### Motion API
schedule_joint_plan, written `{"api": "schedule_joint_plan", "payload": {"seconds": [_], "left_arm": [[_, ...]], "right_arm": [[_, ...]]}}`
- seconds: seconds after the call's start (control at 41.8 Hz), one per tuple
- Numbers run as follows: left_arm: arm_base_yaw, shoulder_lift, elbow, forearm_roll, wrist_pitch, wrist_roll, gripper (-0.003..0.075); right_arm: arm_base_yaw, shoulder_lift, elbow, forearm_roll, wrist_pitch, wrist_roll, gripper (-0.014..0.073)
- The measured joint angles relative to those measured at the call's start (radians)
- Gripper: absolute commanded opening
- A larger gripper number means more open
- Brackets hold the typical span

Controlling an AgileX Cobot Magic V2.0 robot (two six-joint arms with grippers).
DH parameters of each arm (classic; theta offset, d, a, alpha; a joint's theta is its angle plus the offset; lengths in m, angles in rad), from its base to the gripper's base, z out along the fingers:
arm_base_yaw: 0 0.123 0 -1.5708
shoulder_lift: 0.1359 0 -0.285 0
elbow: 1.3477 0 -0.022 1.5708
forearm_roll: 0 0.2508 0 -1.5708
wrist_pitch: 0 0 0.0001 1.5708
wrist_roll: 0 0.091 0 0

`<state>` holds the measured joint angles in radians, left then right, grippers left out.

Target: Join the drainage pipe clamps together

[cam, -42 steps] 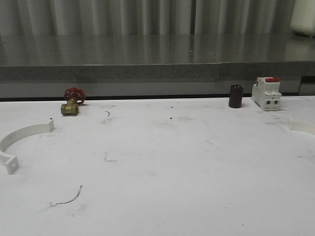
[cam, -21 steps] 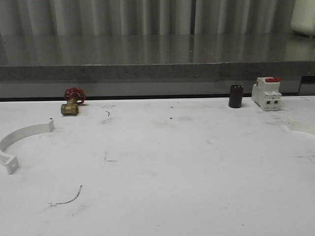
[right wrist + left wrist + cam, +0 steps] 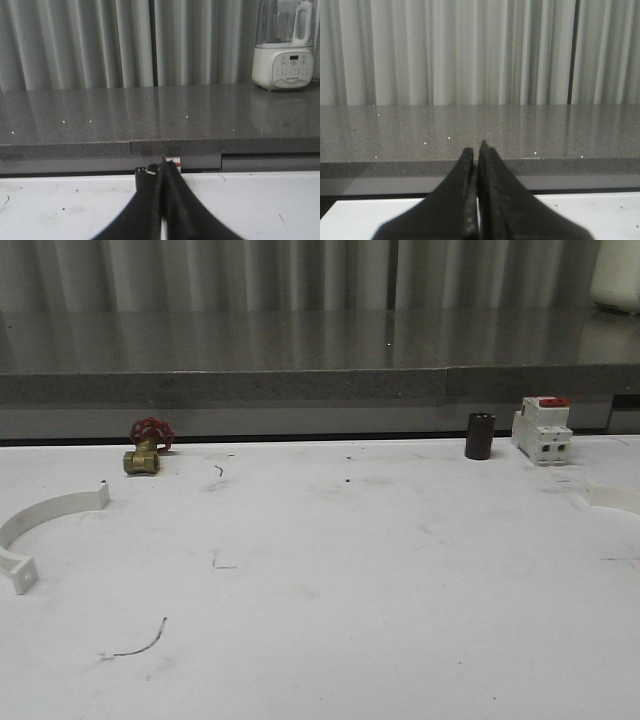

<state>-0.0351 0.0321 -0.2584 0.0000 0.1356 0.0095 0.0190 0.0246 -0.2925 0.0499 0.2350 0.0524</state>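
Drainage pipe clamp [image 3: 45,523] on table's [image 3: 350,570] left edge, left fingers [image 3: 476,165] pressed together, right fingers [image 3: 162,177] likewise.

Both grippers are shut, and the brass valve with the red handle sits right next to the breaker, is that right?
Not quite. Both grippers are shut, left and right, but the front view shows the valve far from the breaker, toward the table's other side. The thing next to the breaker is a dark cylinder.

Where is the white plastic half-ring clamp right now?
In the front view, the white plastic half-ring clamp lies flat on the white table at its far left edge, nearer the camera than the brass valve with a red handwheel.
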Motion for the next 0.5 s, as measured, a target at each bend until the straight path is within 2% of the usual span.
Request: {"api": "schedule_joint_plan", "payload": {"seconds": [0.144, 0.239, 0.502], "left_arm": [[0.0, 0.15, -0.222, 0.0, 0.161, 0.0, -0.002], [0.0, 0.263, -0.329, 0.0, 0.254, 0.0, -0.002], [0.0, 0.447, -0.316, 0.0, 0.361, 0.0, -0.002]], "right_arm": [[0.0, 0.142, -0.194, -0.014, 0.105, 0.0, -0.0069], [0.0, 0.245, -0.267, -0.015, 0.164, 0.0, -0.0069], [0.0, 0.428, -0.276, -0.015, 0.298, 0.0, -0.0069]]}}
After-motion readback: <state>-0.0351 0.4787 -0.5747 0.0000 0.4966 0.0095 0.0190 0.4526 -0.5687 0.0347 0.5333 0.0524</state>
